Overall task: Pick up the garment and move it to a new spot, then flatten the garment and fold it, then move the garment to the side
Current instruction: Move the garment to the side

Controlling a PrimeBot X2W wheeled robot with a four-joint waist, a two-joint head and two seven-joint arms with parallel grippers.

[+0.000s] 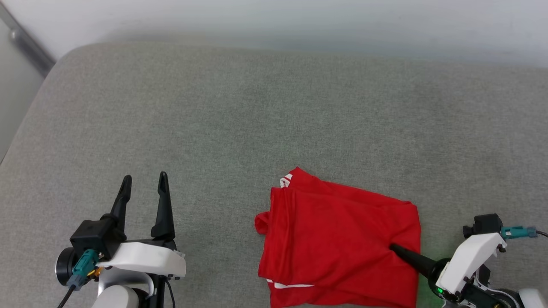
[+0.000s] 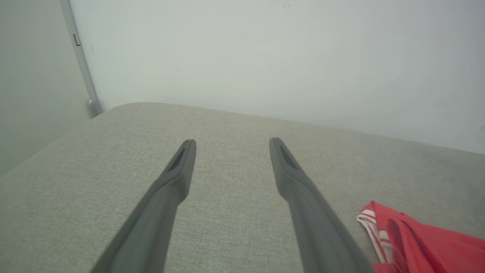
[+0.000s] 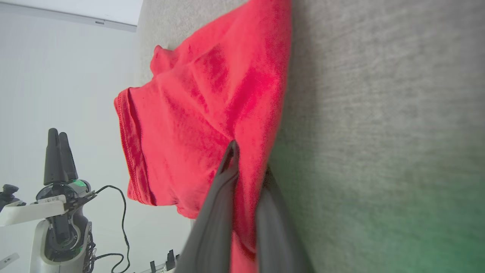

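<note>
The garment (image 1: 338,239) lies folded into a rough red rectangle on the grey cushioned surface, with white-and-red striped trim at its far left corner and a white strip near its front edge. In the left wrist view the garment (image 2: 428,242) sits at the lower right. My right gripper (image 1: 391,247) reaches in from the lower right and is shut on the cloth near the garment's right edge. In the right wrist view my right gripper (image 3: 250,159) pinches a fold of the garment (image 3: 197,106). My left gripper (image 1: 144,177) stands open over bare cushion, well left of the garment, and my left gripper (image 2: 232,142) holds nothing.
The grey cushioned surface (image 1: 257,107) stretches far back to a pale wall (image 1: 299,17). Its rounded corner is at the far left, beside a metal rail (image 1: 25,42). A green glow falls on the cushion by my right wrist.
</note>
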